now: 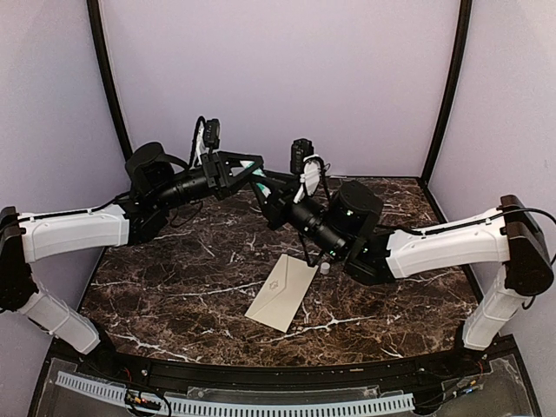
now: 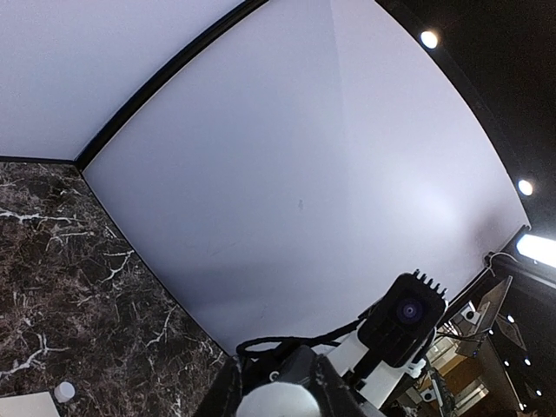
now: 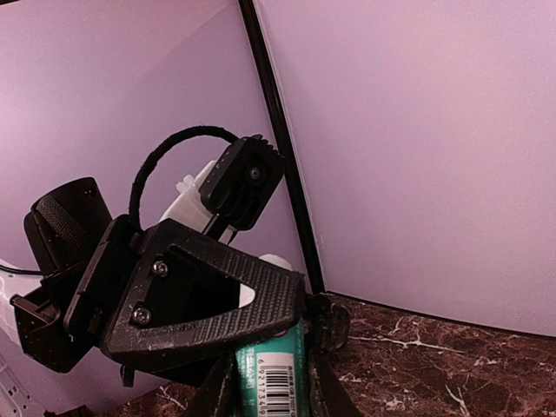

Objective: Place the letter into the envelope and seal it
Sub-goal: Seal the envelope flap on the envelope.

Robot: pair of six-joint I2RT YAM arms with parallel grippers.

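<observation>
Right gripper (image 3: 269,395) seemingly holds tube (image 3: 271,365); envelope (image 1: 282,293) slants toward far right.

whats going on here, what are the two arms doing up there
The arms meet in the air over the table. The right gripper holds a green barcoded tube, likely a glue stick, and the left gripper is at its top end; whether it grips is unclear. The cream envelope lies flat on the table, untouched, a small white cap beside it. No loose letter shows.
</observation>
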